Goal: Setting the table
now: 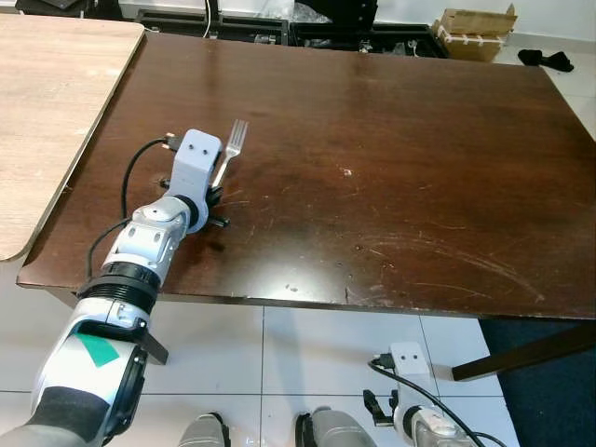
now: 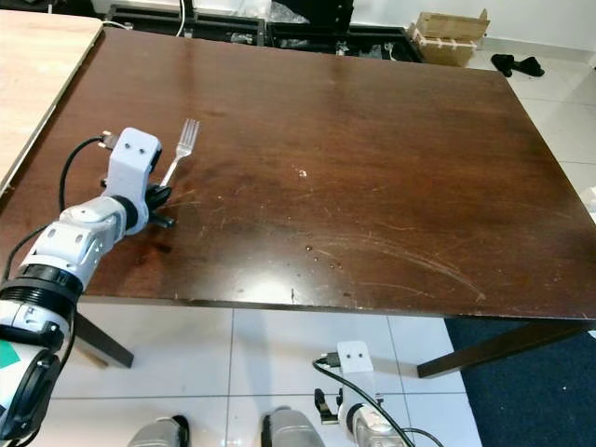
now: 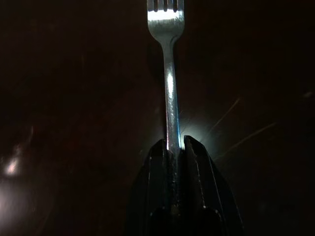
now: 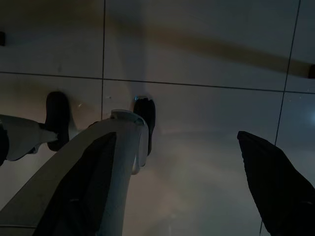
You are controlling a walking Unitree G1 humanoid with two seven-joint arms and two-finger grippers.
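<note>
Your left claw (image 3: 173,147) is clenched on the handle of a silver fork (image 1: 229,154), low over the dark brown tabletop (image 1: 391,168) near its front-left corner. From the claw, the fork runs toward about 1 o'clock, its tines pointing away from you toward the tabletop's far side. In the left wrist view the handle passes straight between the two black fingers (image 3: 202,172), which press it from both sides, and the tines lie at the far end over the dark wood. A lighter wooden tabletop (image 1: 47,102) adjoins at 9 o'clock. Your right claw (image 4: 197,172) hangs idle below the tabletop's edge over the pale tiled floor (image 4: 206,64), its fingers spread wide apart and grasping nothing.
</note>
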